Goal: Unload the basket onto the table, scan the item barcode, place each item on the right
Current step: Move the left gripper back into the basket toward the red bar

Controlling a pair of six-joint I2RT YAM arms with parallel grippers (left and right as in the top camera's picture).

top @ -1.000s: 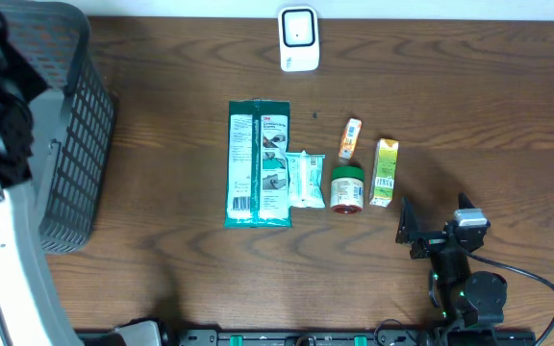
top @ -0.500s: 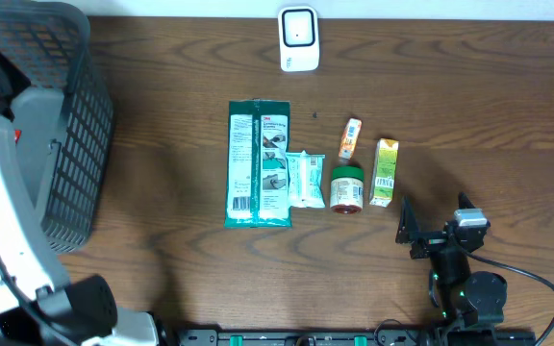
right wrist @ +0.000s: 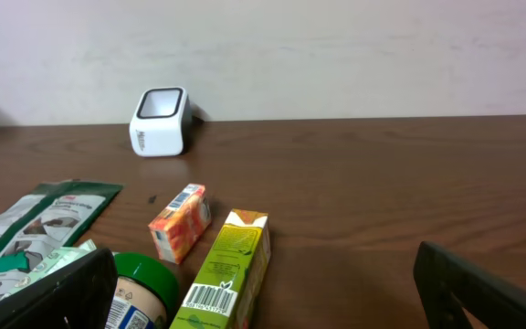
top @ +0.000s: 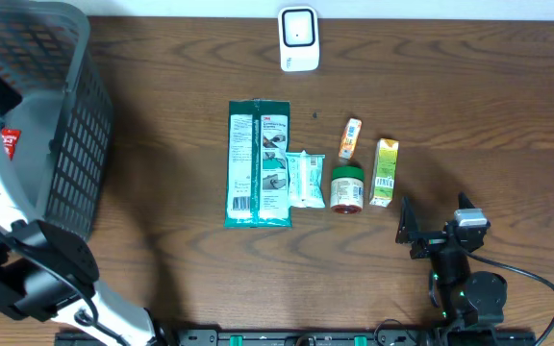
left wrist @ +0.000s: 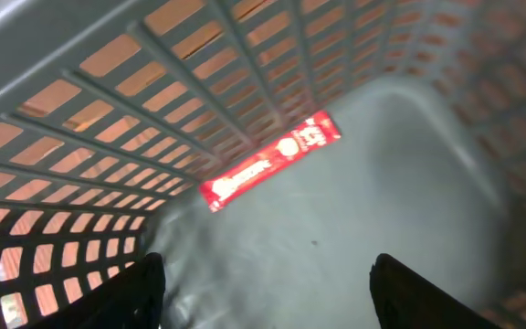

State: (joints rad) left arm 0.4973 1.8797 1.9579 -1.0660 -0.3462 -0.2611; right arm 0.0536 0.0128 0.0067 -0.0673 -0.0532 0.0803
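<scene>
The left gripper [left wrist: 268, 292] hung inside the basket [left wrist: 382, 210] with its 2 fingers spread and nothing between them. Beyond them the red packet [left wrist: 270, 160] lay flat on the basket floor, printed face up, its long axis slanting along the foot of the mesh wall. In my judgement the arm should go on down, fingers apart, so that it can grasp the red packet. The right gripper [right wrist: 272, 302] was also released; beyond it lay a green carton [right wrist: 226, 274], and farthest the scanner [right wrist: 159, 122].

The basket [left wrist: 245, 55] is grey latticework, the packet [left wrist: 269, 160] red, the scanner [top: 298, 38] white, the table [top: 450, 96] brown wood-grain.
</scene>
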